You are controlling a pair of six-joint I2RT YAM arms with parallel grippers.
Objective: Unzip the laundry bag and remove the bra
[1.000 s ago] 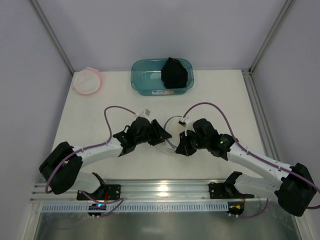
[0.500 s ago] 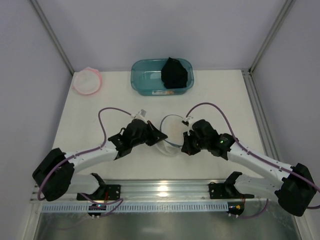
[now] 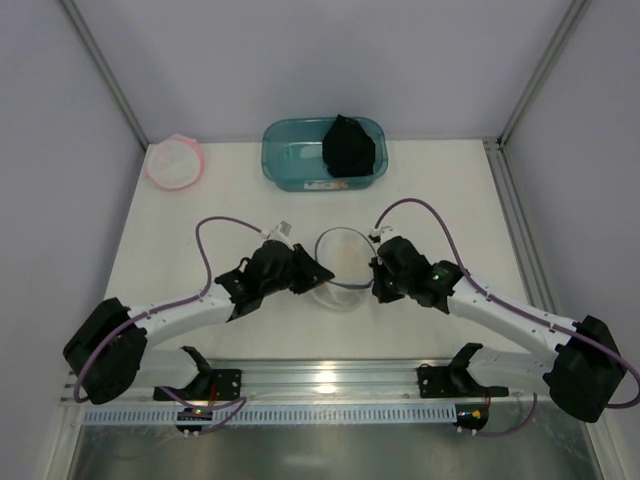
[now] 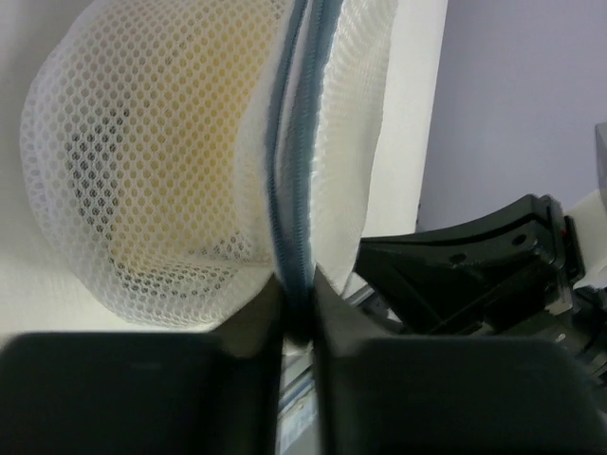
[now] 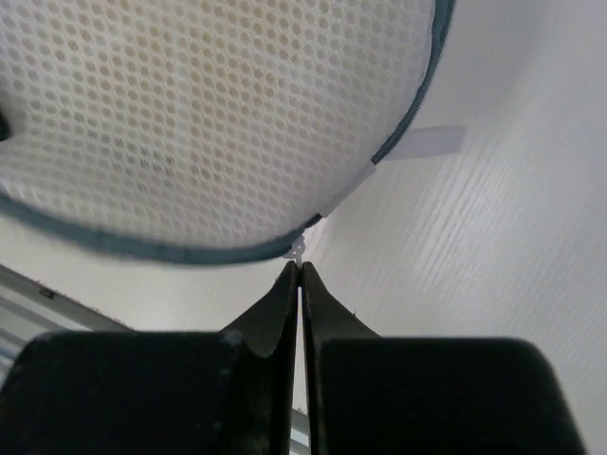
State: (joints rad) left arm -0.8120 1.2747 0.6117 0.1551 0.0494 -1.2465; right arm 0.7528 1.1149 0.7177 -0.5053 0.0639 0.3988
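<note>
The laundry bag (image 3: 340, 262), white mesh with a dark grey-blue rim hoop, sits between my two grippers at the table's middle. My left gripper (image 3: 316, 276) is shut on the bag's blue rim seam (image 4: 296, 190); its jaws pinch the seam from both sides. My right gripper (image 3: 378, 281) is shut on the small white zipper pull (image 5: 300, 251) at the bag's rim (image 5: 209, 252). A pale yellowish mass (image 4: 180, 123) shows faintly through the mesh; I cannot tell what it is. The bra is not plainly in view.
A teal tub (image 3: 290, 160) at the back centre holds a black garment (image 3: 349, 146). A pink-rimmed round mesh bag (image 3: 174, 162) lies at the back left. A metal rail (image 3: 320, 380) runs along the near edge. Purple cables loop over both arms.
The right gripper moved a little toward the far side with the bag. The bag's hoop has tipped up and now shows as a wider ring. The right gripper shifted right.
</note>
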